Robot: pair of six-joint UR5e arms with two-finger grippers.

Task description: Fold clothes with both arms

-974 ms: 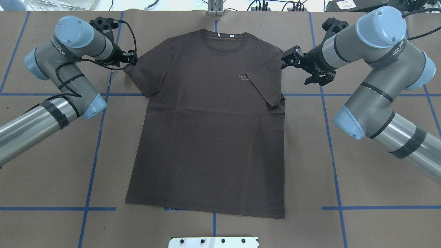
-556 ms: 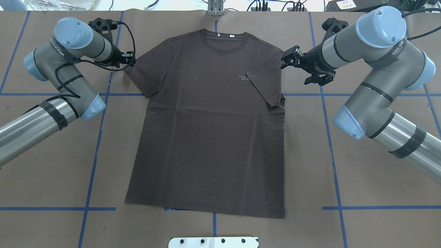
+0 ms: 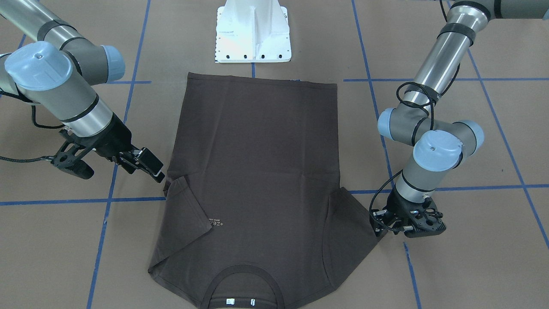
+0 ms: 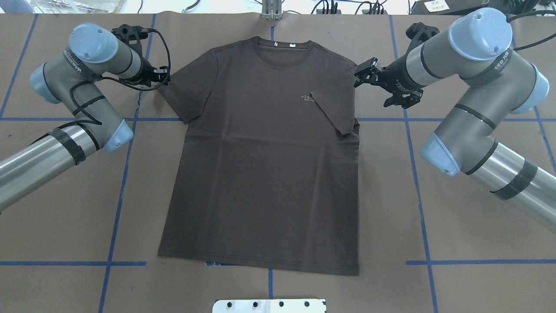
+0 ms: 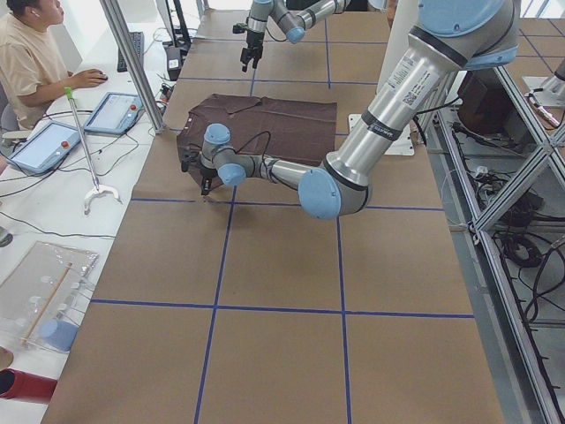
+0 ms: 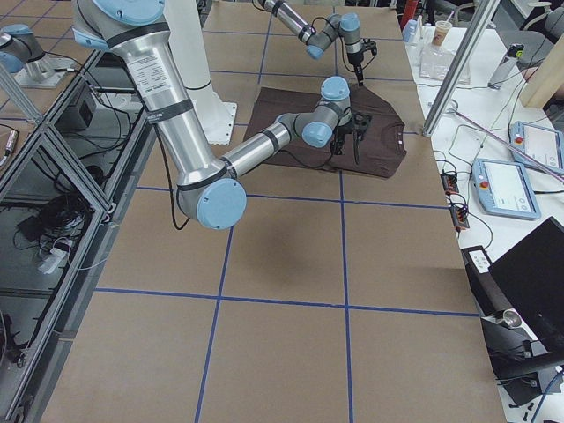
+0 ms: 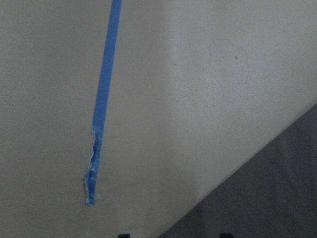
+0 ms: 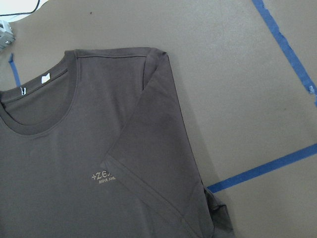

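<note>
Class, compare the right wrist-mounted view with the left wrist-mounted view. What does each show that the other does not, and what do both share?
Only the right wrist-mounted view shows the collar, the white neck labels, the pale chest lettering and a sleeve folded in over the chest. Only the left wrist-mounted view shows a tape line's ragged end close up; of the T-shirt it has just a plain dark corner. Both show part of the dark brown T-shirt, blue tape lines and the brown table cover.
</note>
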